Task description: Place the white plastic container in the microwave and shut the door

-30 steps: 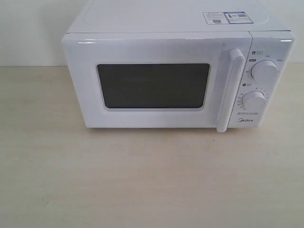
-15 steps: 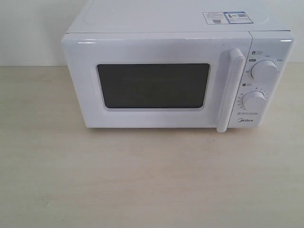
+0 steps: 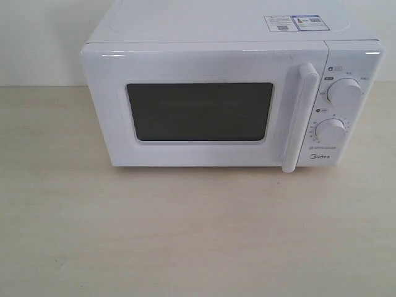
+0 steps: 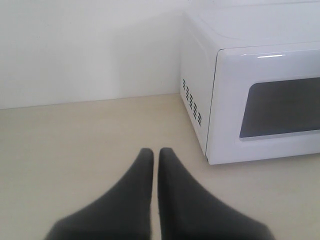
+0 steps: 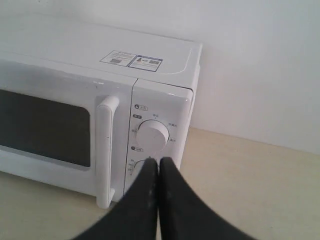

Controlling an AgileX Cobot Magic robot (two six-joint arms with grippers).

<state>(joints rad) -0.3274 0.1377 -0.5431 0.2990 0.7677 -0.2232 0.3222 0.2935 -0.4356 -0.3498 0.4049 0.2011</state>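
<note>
White microwave [image 3: 230, 62], dark-windowed door [image 3: 199, 112] closed, stands on pale tabletop [image 3: 185, 235] before a white wall [image 3: 43, 43]; left claw [image 4: 155, 152] and right claw [image 5: 159, 162] pinched together, empty.

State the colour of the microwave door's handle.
White; the handle shows best in the exterior view.

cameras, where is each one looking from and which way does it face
Exterior view: in front of and slightly above the microwave, facing its closed door; nothing of the robot shows.
Left wrist view: low over the table, facing the microwave's vented side and window; the shut left gripper shows.
Right wrist view: facing the handle and knobs; the shut right gripper shows.
Shared: exterior and right wrist views both show the stickers on top.
</note>
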